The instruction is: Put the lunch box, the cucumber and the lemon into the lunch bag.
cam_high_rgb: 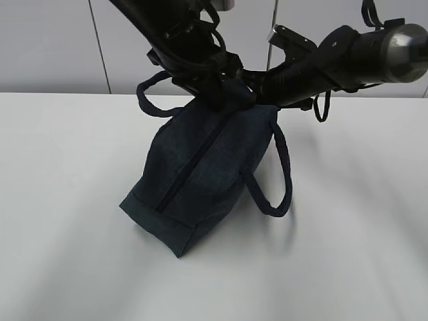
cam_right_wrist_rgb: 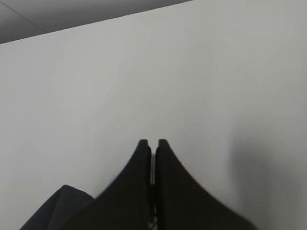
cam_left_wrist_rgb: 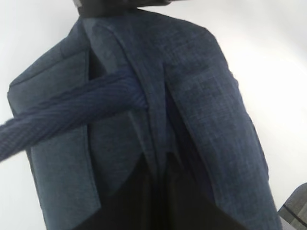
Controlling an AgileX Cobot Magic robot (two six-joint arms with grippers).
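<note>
Boxy dark navy fabric lunch bag [cam_high_rgb: 194, 180]: on white bench [cam_high_rgb: 67, 234], centre, tipped toward the camera, far end raised under both arms. Top zipper [cam_high_rgb: 190, 167] running lengthwise, apparently closed along its visible run; far end hidden by the arms. One loop handle [cam_high_rgb: 277, 177] hanging free down the right side; the other [cam_high_rgb: 150, 97] arching out at upper left.

Lunch box, cucumber, lemon: none visible in any view; presumably inside the bag already, though not confirmable.

Left gripper [cam_high_rgb: 224, 90]: black, at the bag's raised far end. Jaws clenched; left wrist view filled with navy fabric folds and a strap close against the lens, consistent with a pinch on the bag's end, likely to steady or lift it. Exact contact hidden.

Right gripper [cam_right_wrist_rgb: 152, 143]: black, meeting the same far end from the right in the exterior view. Jaws pressed together; right wrist view shows mostly bare bench beyond the tips, with navy bag fabric at lower left, nothing visibly held.

Judgement: packing likely complete; closing or tidying stage.
</note>
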